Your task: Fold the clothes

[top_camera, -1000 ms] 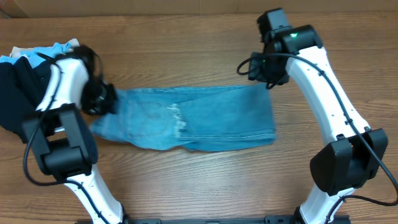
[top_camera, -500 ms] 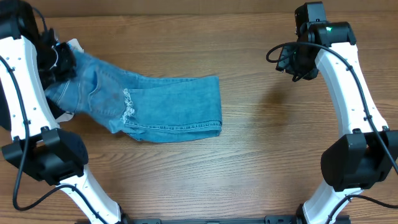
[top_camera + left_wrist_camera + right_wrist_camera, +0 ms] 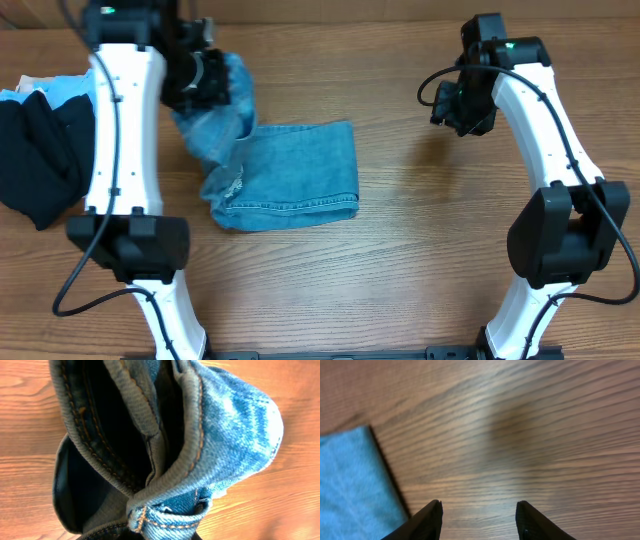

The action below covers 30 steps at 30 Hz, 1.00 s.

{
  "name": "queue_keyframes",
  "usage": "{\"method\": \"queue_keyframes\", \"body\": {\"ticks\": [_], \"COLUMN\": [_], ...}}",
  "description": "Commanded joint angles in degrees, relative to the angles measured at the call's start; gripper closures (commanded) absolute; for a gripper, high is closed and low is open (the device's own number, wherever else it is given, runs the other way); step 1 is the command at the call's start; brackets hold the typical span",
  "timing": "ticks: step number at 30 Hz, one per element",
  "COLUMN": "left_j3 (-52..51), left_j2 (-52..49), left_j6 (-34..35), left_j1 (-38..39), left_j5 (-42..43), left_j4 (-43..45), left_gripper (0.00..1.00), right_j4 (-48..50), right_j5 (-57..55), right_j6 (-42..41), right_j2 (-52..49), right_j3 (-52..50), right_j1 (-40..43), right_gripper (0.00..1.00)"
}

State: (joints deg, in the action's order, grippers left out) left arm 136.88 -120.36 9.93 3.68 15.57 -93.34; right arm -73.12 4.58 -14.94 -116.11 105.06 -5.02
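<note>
Left hand (image 3: pixel 200 75) was clenched on the jeans (image 3: pixel 295 170), pinching a bunched end of the light blue denim above the far side of the counter (image 3: pixel 400 270); from that grip the cloth hung down in a twisted, rumpled fold to the rest of the garment, which lay flat on the wood as a smooth, roughly rectangular slab, with a stitched line along its near edge and a pale frayed patch near its left side; in the left wrist view the denim filled the middle of the picture, with wood on both sides, a thick folded band with orange topstitching, a dark inner face and a faded woven outer face, gathered close at the hand; the counter was brown wood grain, matt and streaked; the right hand (image 3: pixel 455 105) hung over bare wood to the right of the jeans and well apart from them, released, its two dark pointed fingers (image 3: pixel 427 520) standing apart with nothing between them; its own camera showed only a corner of the flat blue cloth at the lower left; a black garment (image 3: pixel 35 165) lay heaped at the counter's left edge, a light blue garment (image 3: pixel 60 90) just behind it.
</note>
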Motion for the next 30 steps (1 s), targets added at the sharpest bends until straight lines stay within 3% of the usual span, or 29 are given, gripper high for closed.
{"method": "queue_keyframes", "body": {"ticks": [1,7,30], "left_j3": [1.27,0.79,-7.52], "left_j2": [0.63,0.02,-1.53], "left_j6": [4.22,5.64,13.14], "left_j1": [3.76,8.22,11.58], "left_j5": [-4.74,-12.44,-11.61], "left_j4": [0.7,0.28,3.21], "left_gripper": [0.94,0.91,0.9], "right_j4": [0.9,3.48,11.54], "right_j5": [3.28,5.01,9.2], "right_j6": [1.49,1.7,1.68], "right_j2": [-0.72,-0.76,-3.54], "right_j3": [-2.86,-8.61,-16.96], "right_j1": [-1.97,-5.7,-14.36], "right_gripper": [0.49,0.49,0.5]}}
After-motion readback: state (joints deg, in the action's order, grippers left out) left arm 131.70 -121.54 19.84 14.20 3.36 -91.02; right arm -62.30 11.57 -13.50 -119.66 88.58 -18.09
